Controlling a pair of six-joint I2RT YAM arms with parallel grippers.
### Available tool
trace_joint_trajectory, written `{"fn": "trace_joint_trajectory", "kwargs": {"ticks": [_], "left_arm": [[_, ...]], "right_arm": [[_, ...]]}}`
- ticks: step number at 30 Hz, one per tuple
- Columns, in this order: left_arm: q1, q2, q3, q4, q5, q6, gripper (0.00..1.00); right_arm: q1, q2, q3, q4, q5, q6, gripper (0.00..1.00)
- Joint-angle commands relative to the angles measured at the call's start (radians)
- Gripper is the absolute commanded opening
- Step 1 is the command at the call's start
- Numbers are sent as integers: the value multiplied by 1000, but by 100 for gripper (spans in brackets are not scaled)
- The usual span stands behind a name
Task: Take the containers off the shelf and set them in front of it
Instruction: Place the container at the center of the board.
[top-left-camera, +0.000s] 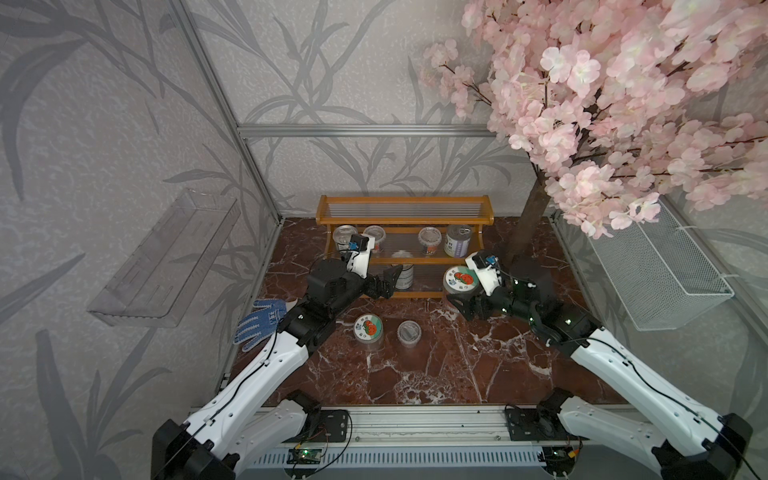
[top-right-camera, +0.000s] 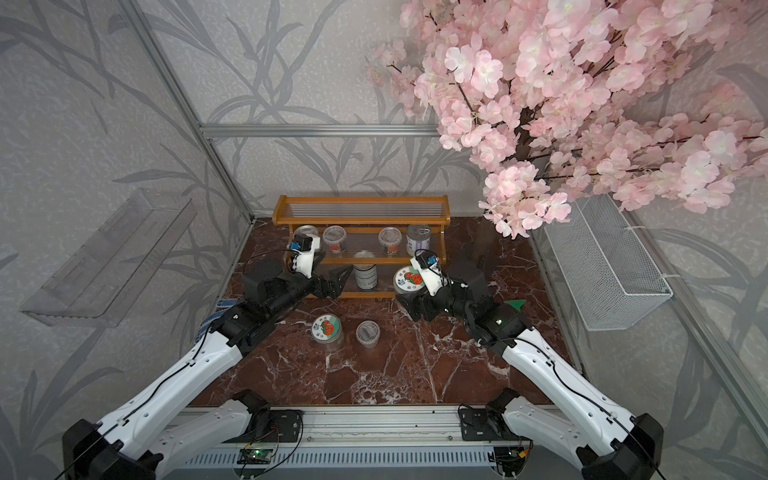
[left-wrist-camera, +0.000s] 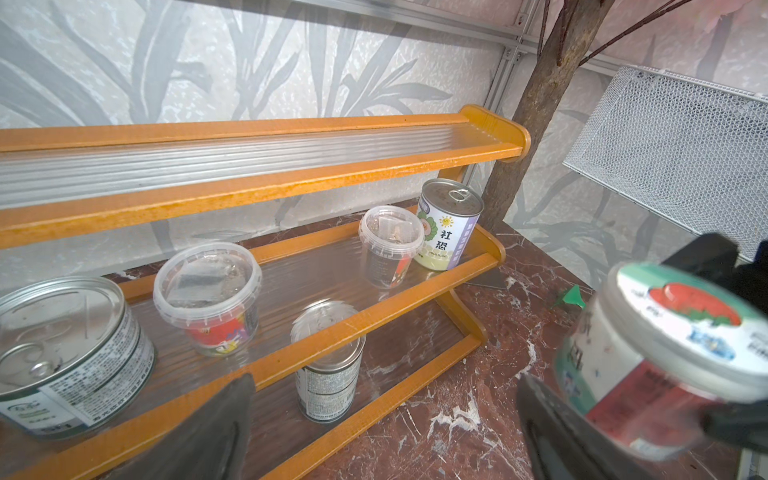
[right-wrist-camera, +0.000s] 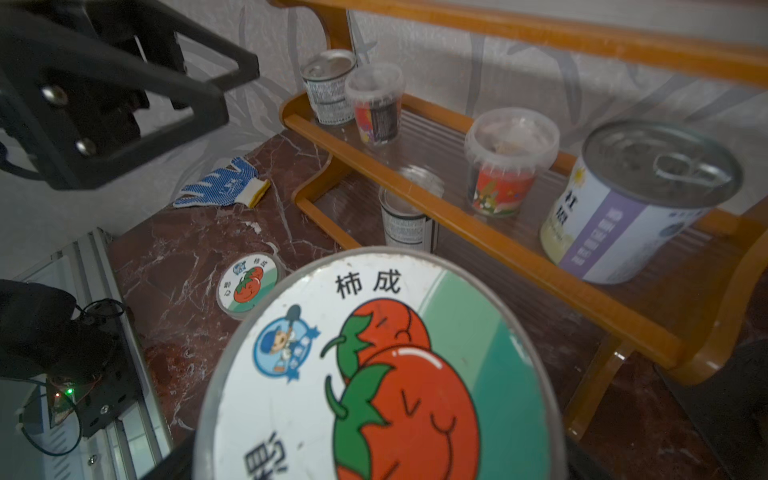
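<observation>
In front of the orange-brown three-tier wooden shelf (top-left-camera: 415, 220), both top views show the right gripper (top-left-camera: 457, 300) clamped round the body of a clear jar with white red-fruit lid (top-left-camera: 458, 279). It holds the jar upright off the shelf's right end, presumably for setting down on the red marble tabletop (top-left-camera: 436, 374). A matching lidded jar (top-left-camera: 368, 328) and small clear plastic cup (top-left-camera: 409, 332) stand there, done. The left gripper (top-left-camera: 390, 282), jaws wide and empty, faces the bottom-tier silver tin (top-left-camera: 404, 276) (likely next pick).

Left wrist view: middle tier has a squat silver ring-pull tin (left-wrist-camera: 70, 353), a red-labelled clear cup (left-wrist-camera: 208, 299), a second such cup (left-wrist-camera: 388, 249) and a purple-labelled tin (left-wrist-camera: 446, 224).

Right wrist view: held lid fills the foreground. The jar is held clear of the marble.
</observation>
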Motion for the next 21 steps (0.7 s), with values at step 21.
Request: {"fn": "trace_joint_trajectory", "kwargs": {"ticks": [21], "left_arm": [[6,-3,-12,-30,25,-27,100]], "right_arm": [[138,267,-454,724,144,21,81]]}}
